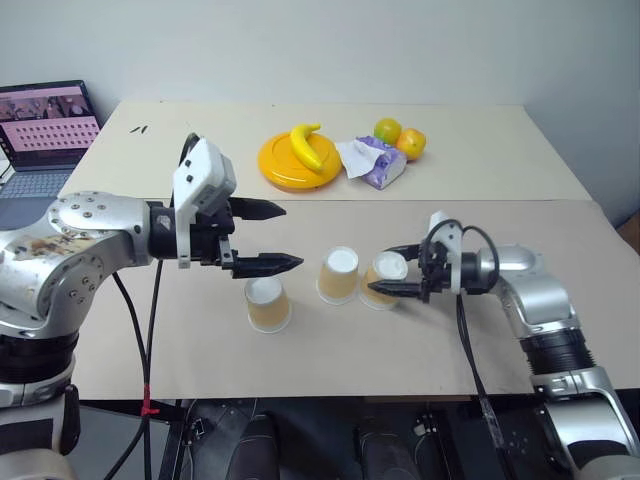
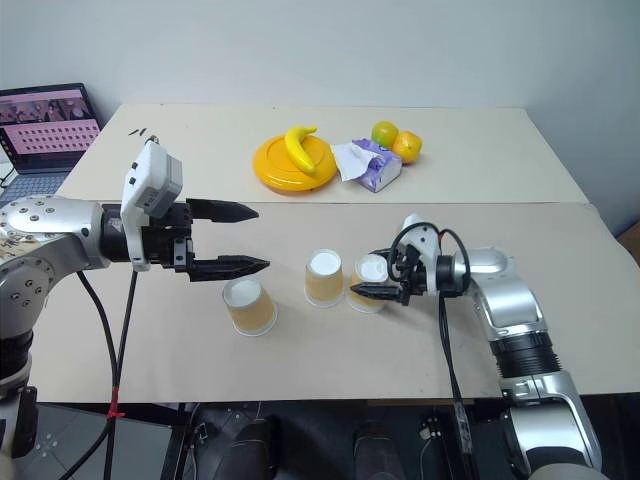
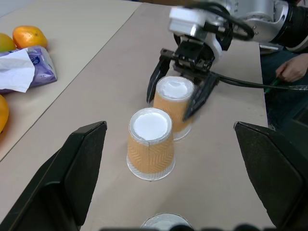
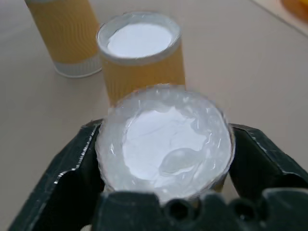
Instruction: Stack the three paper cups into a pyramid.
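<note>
Three tan ribbed paper cups stand upside down on the table, white bases up. The left cup [image 1: 268, 305] stands apart, below and in front of my left gripper [image 1: 290, 237], which hovers open and empty above the table. The middle cup [image 1: 338, 275] and the right cup [image 1: 384, 280] stand side by side, nearly touching. My right gripper [image 1: 378, 270] reaches in from the right, its fingers [image 3: 153, 86] open and close on either side of the right cup [image 4: 163, 139], which rests on the table. No cup sits on top of another.
At the back stand a yellow plate [image 1: 275, 172] with a banana [image 1: 308, 145], a purple tissue pack [image 1: 378, 163] and two round fruits [image 1: 400, 137]. A laptop [image 1: 45, 130] sits at the far left. A person's hand [image 3: 288, 71] shows beyond the right arm.
</note>
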You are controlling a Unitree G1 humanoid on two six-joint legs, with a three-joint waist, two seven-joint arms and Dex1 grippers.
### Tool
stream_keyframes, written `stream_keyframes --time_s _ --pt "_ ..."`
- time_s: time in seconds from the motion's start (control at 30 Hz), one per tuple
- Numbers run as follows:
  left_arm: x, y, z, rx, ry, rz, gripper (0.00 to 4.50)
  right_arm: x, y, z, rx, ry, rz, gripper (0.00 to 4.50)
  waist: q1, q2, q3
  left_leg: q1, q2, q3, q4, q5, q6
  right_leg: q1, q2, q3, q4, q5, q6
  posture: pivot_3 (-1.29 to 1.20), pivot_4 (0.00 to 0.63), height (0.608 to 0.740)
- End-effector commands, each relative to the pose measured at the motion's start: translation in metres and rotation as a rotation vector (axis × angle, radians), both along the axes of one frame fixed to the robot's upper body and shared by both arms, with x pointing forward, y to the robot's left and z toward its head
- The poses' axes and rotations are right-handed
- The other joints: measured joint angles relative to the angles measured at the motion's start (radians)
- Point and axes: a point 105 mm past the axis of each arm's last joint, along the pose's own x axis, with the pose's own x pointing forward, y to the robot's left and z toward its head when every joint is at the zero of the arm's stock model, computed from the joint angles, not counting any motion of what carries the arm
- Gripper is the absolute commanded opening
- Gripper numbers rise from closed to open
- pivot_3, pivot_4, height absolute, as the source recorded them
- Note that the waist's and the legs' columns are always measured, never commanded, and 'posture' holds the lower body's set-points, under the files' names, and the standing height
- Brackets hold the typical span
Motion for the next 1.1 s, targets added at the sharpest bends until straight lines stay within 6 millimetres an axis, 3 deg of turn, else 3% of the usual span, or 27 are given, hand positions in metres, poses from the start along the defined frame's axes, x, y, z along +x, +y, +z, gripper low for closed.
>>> stream_keyframes --time_s 0.03,0.17,0.3,0.53,0.67,0.87,0.93,1.1 --pt "-0.001 -0.002 0.011 0.001 -0.060 -0.014 4.50 0.003 -0.002 0.019 0.006 -0.079 -0.005 4.42 0.001 0.000 0.000 -0.001 0.000 0.000 0.000 0.000 0.000 0.000 0.000 0.000 0.000 0.000 0.000 0.00 0.150 0.732" --pt "-0.001 -0.003 0.010 0.001 -0.060 -0.017 4.50 0.004 0.000 0.029 0.011 -0.126 -0.013 4.42 0.002 0.000 0.000 -0.001 0.000 0.000 0.000 0.000 0.000 0.000 0.000 0.000 0.000 0.000 0.000 0.00 0.150 0.732" --pt "0.000 -0.004 0.010 0.002 -0.060 -0.020 4.50 0.002 0.005 0.052 0.071 -0.154 -0.011 4.42 0.002 0.000 0.000 -0.001 0.000 0.000 0.000 0.000 0.000 0.000 0.000 0.000 0.000 0.000 0.000 0.00 0.150 0.732" --pt "0.002 -0.004 0.010 0.001 -0.060 -0.025 4.50 -0.006 0.000 0.109 0.173 -0.229 -0.009 4.42 0.002 0.000 0.000 -0.001 0.000 0.000 0.000 0.000 0.000 -0.001 0.000 0.000 0.000 0.000 0.000 0.00 0.150 0.732" --pt "0.001 0.003 0.008 -0.006 -0.039 -0.004 4.50 -0.019 -0.017 0.147 0.189 -0.287 0.014 4.42 0.005 0.000 0.000 -0.001 0.000 0.000 0.000 0.000 0.000 -0.001 0.000 0.000 -0.001 0.000 0.000 0.00 0.150 0.732" --pt "-0.004 0.034 -0.006 -0.019 -0.030 0.104 4.50 -0.054 -0.032 0.137 0.019 -0.191 0.212 4.42 0.000 0.000 0.001 -0.001 0.000 0.000 -0.002 -0.001 0.002 -0.001 -0.001 -0.001 -0.003 -0.001 -0.002 0.00 0.150 0.732" --pt "-0.010 0.034 -0.012 -0.120 -0.025 0.139 4.50 -0.054 -0.034 0.134 0.005 -0.147 0.236 4.42 -0.005 0.000 0.001 -0.001 0.001 0.001 -0.002 -0.002 0.003 -0.001 -0.001 0.000 -0.003 -0.001 -0.002 0.00 0.150 0.732" --pt "-0.038 0.051 -0.052 -0.176 0.020 0.251 4.50 -0.045 -0.033 0.126 -0.029 -0.093 0.270 4.42 -0.013 0.000 0.001 0.000 0.001 0.002 -0.001 -0.002 0.003 0.000 -0.001 0.000 -0.002 -0.001 -0.002 0.00 0.150 0.732"
